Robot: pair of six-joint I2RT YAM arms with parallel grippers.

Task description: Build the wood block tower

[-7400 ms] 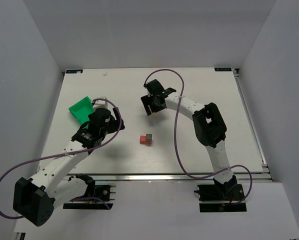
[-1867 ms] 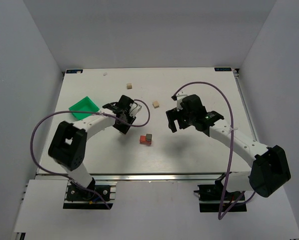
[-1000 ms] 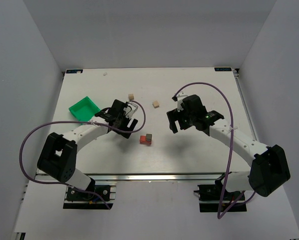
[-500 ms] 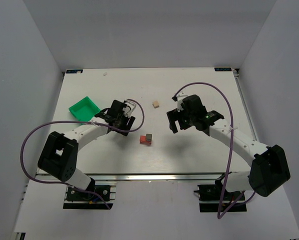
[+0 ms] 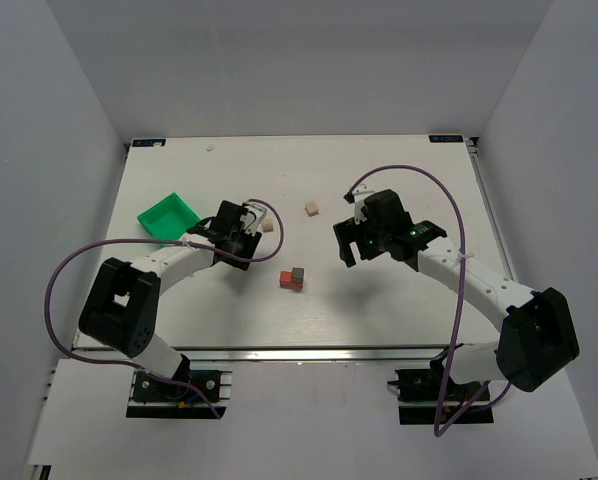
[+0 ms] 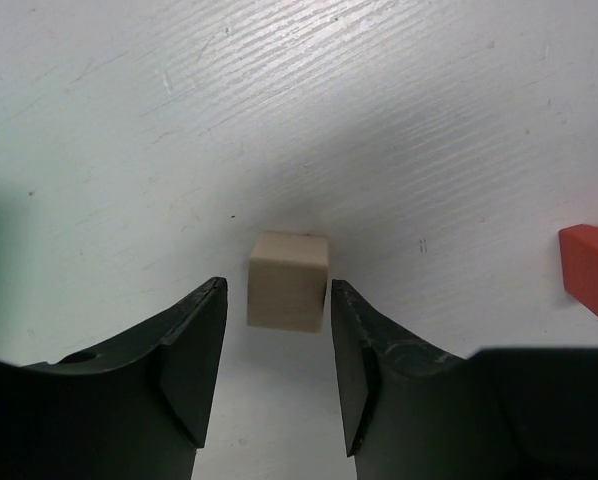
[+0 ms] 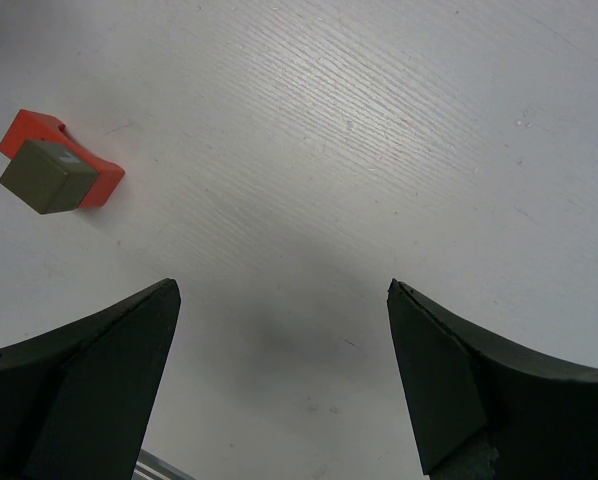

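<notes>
Look, your left gripper (image 6: 278,292) stands narrow around a pale beige cube (image 6: 289,280), not squeezing it yet. Your right gripper (image 7: 281,290) is wide, holding nothing. The grey-brown cube (image 5: 298,272) sits on the red-orange block (image 5: 287,283) nearby.

Three beige cubes (image 5: 312,208) (image 5: 268,226), red block (image 5: 287,282), grey cube (image 5: 298,273) (one each), green bin (image 5: 169,216).
</notes>
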